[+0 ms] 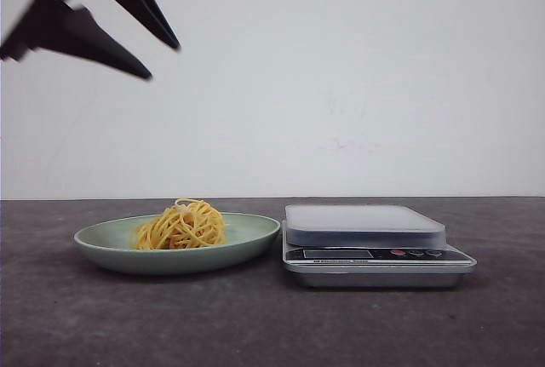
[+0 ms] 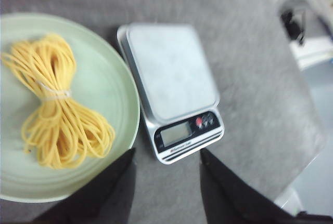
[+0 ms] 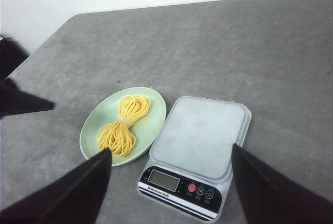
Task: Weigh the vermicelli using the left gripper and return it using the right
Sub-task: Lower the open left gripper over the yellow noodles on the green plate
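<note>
The vermicelli (image 1: 180,225) is a coiled yellow bundle tied with a whitish band, lying on a pale green plate (image 1: 255,235). A silver digital scale (image 1: 366,239) stands just right of the plate, its platform bare. My left gripper (image 1: 164,60) hangs open high above the table's left side, holding nothing. In the left wrist view the gripper (image 2: 167,154) is over the gap between plate (image 2: 127,94) and scale (image 2: 171,73), with the vermicelli (image 2: 54,109) off to one side. My right gripper (image 3: 171,149) is open and empty, high above the scale (image 3: 200,135), vermicelli (image 3: 123,125) and plate (image 3: 151,125).
The dark grey table (image 1: 272,324) runs back to a white wall (image 1: 341,86). Its side edge (image 2: 312,151) shows in the left wrist view, with floor and pale furniture beyond. The left arm's dark fingers (image 3: 26,102) show at the edge of the right wrist view.
</note>
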You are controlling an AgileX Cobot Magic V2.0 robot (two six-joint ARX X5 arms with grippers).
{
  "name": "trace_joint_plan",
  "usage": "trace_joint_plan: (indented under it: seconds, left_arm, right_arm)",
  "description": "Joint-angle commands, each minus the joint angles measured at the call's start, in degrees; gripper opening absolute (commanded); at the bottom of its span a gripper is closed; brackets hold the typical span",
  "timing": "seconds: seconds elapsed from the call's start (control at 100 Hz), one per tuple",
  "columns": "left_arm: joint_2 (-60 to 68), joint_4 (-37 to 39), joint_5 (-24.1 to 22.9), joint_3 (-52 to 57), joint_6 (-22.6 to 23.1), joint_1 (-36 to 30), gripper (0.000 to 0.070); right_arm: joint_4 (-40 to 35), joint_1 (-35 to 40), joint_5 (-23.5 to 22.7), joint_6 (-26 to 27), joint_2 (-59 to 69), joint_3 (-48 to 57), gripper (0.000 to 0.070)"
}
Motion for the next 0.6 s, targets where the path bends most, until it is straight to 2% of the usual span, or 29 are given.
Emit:
trace_joint_plan:
  seconds: [0.0, 0.19, 0.36, 0.59]
  left_arm:
    - [4.07, -2.21, -2.82, 4.48, 2.91, -1.31, 0.0241]
    - [15.82, -14.60, -11.43, 18.84, 8.74, -3.85, 0.0306]
    - [22.23, -18.69, -14.36, 26.60, 9.31, -4.52, 0.0315]
    - [26.86, -21.64, -17.09, 27.36, 9.99, -4.50, 0.0314]
  right_arm:
    - [0.35, 0.55, -0.26, -1.01, 0.59, 1.09, 0.0458]
    - [-0.83, 1.55, -0.20, -1.99, 1.16, 1.09, 0.0460]
    - [-1.73, 1.81, 0.20, -3.19, 1.95, 1.09, 0.0490]
    - [-2.91, 1.86, 0.57, -4.81, 2.54, 1.09, 0.0492]
